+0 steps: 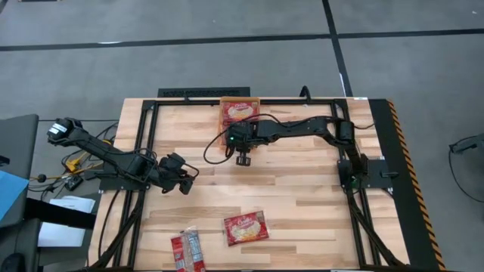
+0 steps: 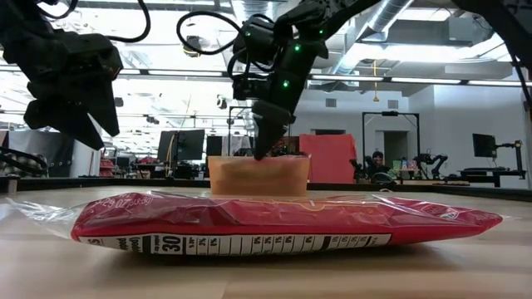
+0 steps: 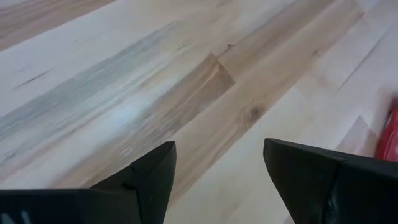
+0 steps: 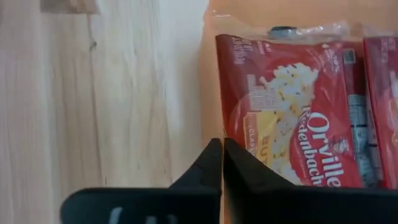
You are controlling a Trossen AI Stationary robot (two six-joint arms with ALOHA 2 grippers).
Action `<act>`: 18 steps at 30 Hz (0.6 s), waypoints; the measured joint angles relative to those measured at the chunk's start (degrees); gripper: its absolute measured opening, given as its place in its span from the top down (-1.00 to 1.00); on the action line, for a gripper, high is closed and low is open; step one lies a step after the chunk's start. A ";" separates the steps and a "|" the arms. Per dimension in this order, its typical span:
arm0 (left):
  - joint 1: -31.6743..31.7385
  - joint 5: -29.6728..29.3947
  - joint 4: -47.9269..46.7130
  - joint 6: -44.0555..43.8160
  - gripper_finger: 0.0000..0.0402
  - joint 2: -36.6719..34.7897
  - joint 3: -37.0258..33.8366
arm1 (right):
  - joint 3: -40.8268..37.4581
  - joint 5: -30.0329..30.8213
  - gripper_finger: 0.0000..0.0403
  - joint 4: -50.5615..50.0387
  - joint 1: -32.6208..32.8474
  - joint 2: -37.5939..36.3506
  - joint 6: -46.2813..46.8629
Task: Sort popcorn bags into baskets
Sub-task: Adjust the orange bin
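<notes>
The orange basket (image 1: 240,100) sits at the table's far edge; in the right wrist view its rim (image 4: 208,68) encloses two red popcorn bags (image 4: 286,112) lying flat. My right gripper (image 1: 243,159) (image 4: 222,152) hovers shut just on the near side of the basket, also seen in the low view (image 2: 262,149). One red bag (image 1: 246,227) (image 2: 283,224) lies flat near the table's near edge, and another (image 1: 187,249) lies left of it, grey-white panel showing. My left gripper (image 1: 181,183) (image 3: 217,162) is open above bare wood at the table's left; a red bag edge (image 3: 392,134) shows beside it.
A black metal frame (image 1: 144,151) runs around the wooden tabletop, with the arm bases at its left and right sides. Bare wood lies between the basket and the near bags. A person sits (image 2: 379,164) in the room far beyond the table.
</notes>
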 joint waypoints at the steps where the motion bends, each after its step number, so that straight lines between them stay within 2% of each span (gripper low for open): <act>1: 0.00 -0.28 0.03 -0.68 -0.15 0.00 0.00 | 0.08 0.02 0.92 0.02 -0.08 0.20 -0.86; 5: 0.00 -1.46 0.03 -1.69 -0.15 0.00 0.00 | 0.03 0.02 0.96 0.24 -0.32 -0.07 -2.64; 12: 0.00 -3.16 0.10 -5.05 -0.15 0.00 0.00 | -0.07 0.38 0.86 -2.32 -0.10 -5.55 -4.00; 18: 0.00 -4.93 0.14 -6.13 -0.15 0.00 0.00 | -0.31 -0.15 0.95 -8.12 -1.69 -6.75 -4.65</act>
